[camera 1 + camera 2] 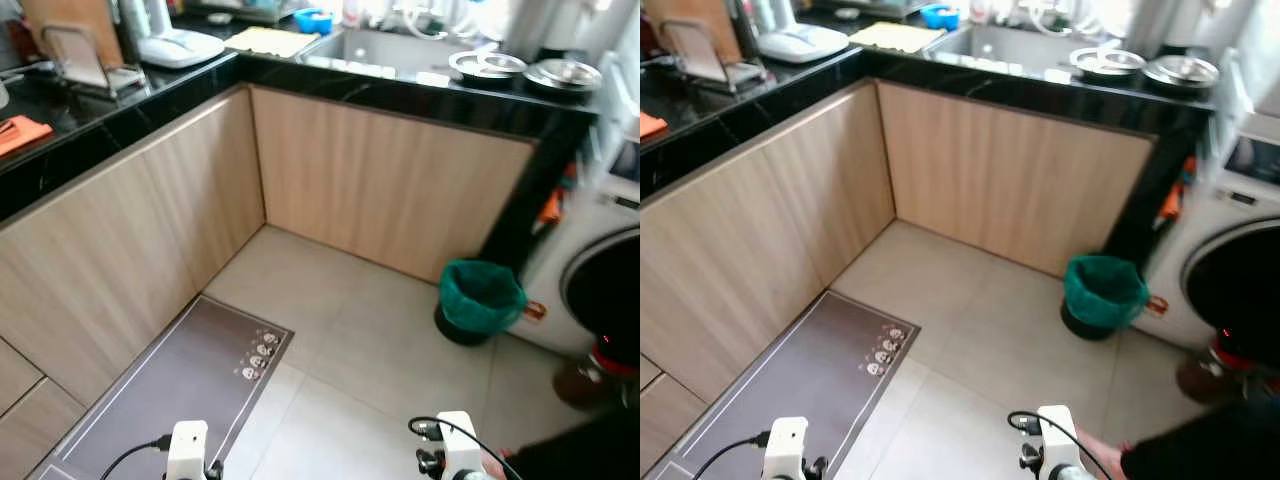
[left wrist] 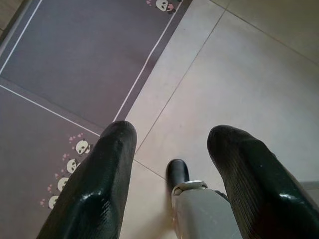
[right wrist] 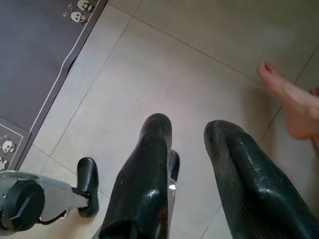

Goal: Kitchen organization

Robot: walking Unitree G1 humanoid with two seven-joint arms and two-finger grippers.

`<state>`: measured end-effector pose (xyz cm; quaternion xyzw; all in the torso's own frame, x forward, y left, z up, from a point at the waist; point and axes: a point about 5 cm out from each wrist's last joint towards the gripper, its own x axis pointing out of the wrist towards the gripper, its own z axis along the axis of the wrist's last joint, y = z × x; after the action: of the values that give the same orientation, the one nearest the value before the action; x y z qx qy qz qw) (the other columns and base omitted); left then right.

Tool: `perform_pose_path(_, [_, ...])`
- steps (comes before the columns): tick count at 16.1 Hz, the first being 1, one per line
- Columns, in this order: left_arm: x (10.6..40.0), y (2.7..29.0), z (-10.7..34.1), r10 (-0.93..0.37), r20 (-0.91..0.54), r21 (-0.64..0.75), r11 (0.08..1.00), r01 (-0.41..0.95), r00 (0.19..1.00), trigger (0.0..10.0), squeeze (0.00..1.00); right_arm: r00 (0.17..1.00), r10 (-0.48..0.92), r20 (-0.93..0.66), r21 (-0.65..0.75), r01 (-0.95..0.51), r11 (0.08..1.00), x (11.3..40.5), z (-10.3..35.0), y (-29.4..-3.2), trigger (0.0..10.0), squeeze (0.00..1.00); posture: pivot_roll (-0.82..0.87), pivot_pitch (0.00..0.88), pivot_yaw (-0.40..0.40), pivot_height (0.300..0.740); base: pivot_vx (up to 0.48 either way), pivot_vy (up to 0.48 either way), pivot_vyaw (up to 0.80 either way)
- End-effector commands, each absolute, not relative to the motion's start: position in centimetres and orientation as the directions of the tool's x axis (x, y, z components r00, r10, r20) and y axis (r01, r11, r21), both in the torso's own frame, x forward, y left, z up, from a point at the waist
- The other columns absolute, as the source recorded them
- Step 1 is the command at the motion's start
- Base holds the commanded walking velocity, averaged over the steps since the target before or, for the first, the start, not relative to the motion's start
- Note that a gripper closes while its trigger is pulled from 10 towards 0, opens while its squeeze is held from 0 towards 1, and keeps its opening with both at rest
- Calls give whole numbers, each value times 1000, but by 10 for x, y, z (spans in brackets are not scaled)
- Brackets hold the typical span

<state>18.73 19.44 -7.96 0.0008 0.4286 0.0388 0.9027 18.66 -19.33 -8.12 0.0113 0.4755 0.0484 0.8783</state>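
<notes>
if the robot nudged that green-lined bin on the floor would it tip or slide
The bin looks small and probably light, so it would likely slide on the smooth tile floor. A high push might tip it. Its green liner looks loose and floppy, likely to crumple if gripped.

Grey panda-print mat (image 1: 170, 390), green-lined bin (image 1: 480, 298), black countertop (image 1: 400, 95), beige tiles (image 1: 400, 350).

A black L-shaped counter (image 1: 400, 95) tops pale wood cabinets (image 1: 380, 185) and wraps the corner. On its left run stand a wooden board (image 1: 70, 25) in a rack (image 1: 85, 70), an orange cloth (image 1: 20, 132) and a white appliance (image 1: 178, 45). Along the back sit a yellow board (image 1: 270, 41), a blue bowl (image 1: 313, 20), the sink (image 1: 385, 50) and two steel lids (image 1: 525, 68).
</notes>
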Motion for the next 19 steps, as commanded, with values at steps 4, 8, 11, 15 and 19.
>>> perform_pose_path(4, [191,199,-77,80,-774,58,997,-55,628,10000,0,546,111,-830,60,-111,992,190,-80,-189,10000,0,-43,0,1,740,291,0,-220])
perform_pose_path(8, [190,202,-78,77,-777,57,997,-51,624,10000,0,549,99,-830,65,-81,995,190,-80,-188,10000,0,-33,0,12,740,294,0,0])
perform_pose_path(11, [188,204,-78,83,-782,62,997,-56,618,10000,0,541,100,-835,53,-102,993,190,-81,-187,10000,0,-29,0,12,740,294,0,0])
perform_pose_path(15, [187,204,-79,83,-784,52,996,-67,615,10000,0,553,101,-827,62,-89,994,191,-80,-187,10000,0,-36,0,12,740,293,0,0])
perform_pose_path(19, [185,205,-79,82,-786,48,996,-72,612,10000,0,546,106,-831,47,-121,992,193,-79,-187,10000,0,-45,0,0,740,294,0,0])
